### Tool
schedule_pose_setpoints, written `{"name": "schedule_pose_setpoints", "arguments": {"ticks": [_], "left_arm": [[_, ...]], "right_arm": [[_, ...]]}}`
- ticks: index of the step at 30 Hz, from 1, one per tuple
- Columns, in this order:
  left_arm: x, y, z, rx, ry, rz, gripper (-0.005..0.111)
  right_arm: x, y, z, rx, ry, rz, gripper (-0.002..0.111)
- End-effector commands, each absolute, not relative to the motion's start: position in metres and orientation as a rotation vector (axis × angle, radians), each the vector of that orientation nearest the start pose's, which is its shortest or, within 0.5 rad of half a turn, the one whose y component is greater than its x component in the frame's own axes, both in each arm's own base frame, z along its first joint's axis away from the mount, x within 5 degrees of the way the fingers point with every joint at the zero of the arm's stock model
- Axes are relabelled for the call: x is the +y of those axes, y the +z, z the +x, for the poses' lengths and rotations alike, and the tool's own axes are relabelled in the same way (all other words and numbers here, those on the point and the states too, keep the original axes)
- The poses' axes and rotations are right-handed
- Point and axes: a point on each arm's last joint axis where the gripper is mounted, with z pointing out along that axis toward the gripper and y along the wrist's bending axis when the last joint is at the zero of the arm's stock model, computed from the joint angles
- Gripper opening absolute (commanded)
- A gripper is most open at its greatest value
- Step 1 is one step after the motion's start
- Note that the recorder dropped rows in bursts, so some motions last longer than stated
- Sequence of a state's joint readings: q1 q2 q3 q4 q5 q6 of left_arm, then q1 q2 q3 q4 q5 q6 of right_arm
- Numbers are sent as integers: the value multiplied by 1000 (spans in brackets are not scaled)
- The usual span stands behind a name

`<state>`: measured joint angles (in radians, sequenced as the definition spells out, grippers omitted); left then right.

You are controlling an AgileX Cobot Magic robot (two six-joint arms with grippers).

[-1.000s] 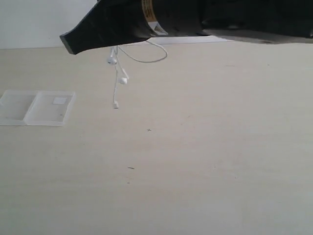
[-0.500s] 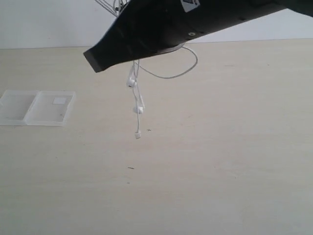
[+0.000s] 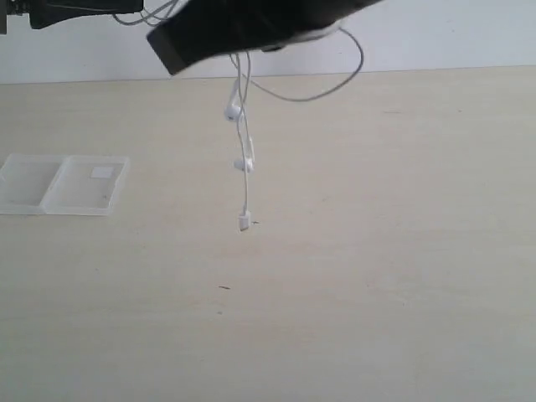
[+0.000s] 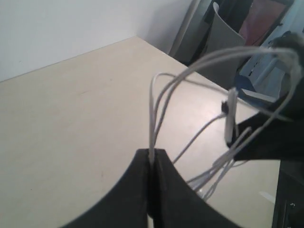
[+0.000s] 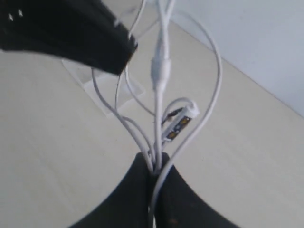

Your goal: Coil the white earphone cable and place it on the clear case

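Exterior view. The right arm (image 3: 251,25) crosses the top of the picture as a dark bulk, its tip pointing left. A second dark part of the rig (image 3: 75,12) shows at the upper left corner, with thin strands running between the two. The white earphone cable (image 3: 244,142) hangs from under the arm, clear of the counter (image 3: 352,276). One earbud (image 3: 233,110) hangs above the other. The plug (image 3: 244,222) is lowest, and whether it touches the surface cannot be told. A loose loop of cable swings out to the right of the arm. The clear case (image 3: 63,184) lies flat on the counter at the left, well apart from the hanging cable, with nothing on it. The state of either tool cannot be read from this view.

Left wrist view. The left tool (image 4: 152,156) is closed, its fingers pinching strands of cable that rise from between them and arch over toward a dark form on the far side. The inline piece (image 4: 231,118) hangs there among the strands.

Right wrist view. The right tool (image 5: 154,161) is closed on a bundle of several cable strands. The inline piece leans to the right above the grip. The dark tip of the left tool sits beyond it. Part of the clear case shows on the counter below that tip.
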<state>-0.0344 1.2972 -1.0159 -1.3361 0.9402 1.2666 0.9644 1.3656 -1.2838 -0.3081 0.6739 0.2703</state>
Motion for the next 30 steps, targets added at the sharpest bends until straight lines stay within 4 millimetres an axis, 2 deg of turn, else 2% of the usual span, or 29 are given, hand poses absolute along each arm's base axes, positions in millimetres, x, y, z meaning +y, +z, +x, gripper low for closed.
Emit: {"name": "schedule_pose_setpoints", "arguments": {"ticks": [1, 8, 16, 19, 25, 28, 29, 30], "left_arm": [[-80, 348, 255, 1890, -891, 670, 0], [-79, 335, 252, 1932, -911, 657, 0], [-80, 322, 248, 1967, -946, 662, 0], [-81, 322, 246, 1964, -964, 678, 0], [-83, 327, 246, 1921, -1018, 648, 1], [-83, 327, 246, 1921, -1017, 646, 12], [-83, 327, 246, 1921, -1016, 643, 26], [-83, 328, 246, 1920, -1017, 642, 33]], "right_arm": [[238, 397, 187, 1982, 333, -919, 0], [242, 409, 190, 1948, 341, -916, 0], [250, 404, 195, 1942, 331, -928, 0], [251, 405, 195, 1927, 346, -922, 0], [256, 393, 200, 1976, 318, -943, 0], [257, 392, 200, 1979, 316, -945, 0], [257, 392, 200, 1978, 314, -945, 0], [257, 392, 200, 1978, 314, -945, 0]]}}
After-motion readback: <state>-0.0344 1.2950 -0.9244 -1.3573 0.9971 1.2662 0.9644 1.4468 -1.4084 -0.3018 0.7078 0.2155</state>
